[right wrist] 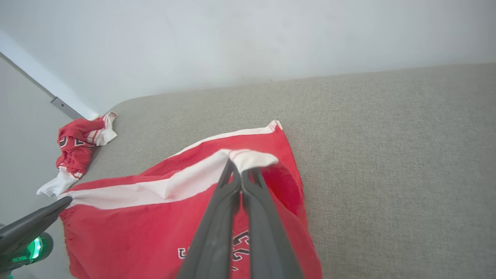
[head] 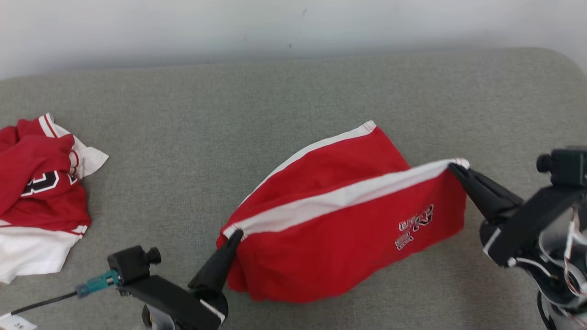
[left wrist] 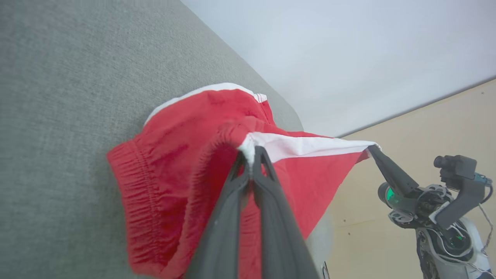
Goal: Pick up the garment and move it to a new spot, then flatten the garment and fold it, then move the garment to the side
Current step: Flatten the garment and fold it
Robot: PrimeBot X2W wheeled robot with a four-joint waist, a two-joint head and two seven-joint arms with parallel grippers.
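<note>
The garment (head: 330, 224) is a pair of red shorts with white side stripes and a small printed logo. It hangs stretched between both grippers above the grey surface (head: 275, 101), its far part resting on it. My left gripper (head: 236, 236) is shut on the white stripe's waistband end (left wrist: 250, 149). My right gripper (head: 454, 167) is shut on the stripe's hem end (right wrist: 242, 162). The left wrist view shows the gathered elastic waistband (left wrist: 135, 186) and the right gripper (left wrist: 374, 151) at the far corner. The left gripper (right wrist: 66, 201) appears low left in the right wrist view.
A crumpled red and white jersey (head: 41, 192) lies at the far left of the grey surface, also seen as the jersey (right wrist: 79, 149) in the right wrist view. A pale wall (head: 293, 27) borders the surface's far edge. Open grey surface lies behind and right of the shorts.
</note>
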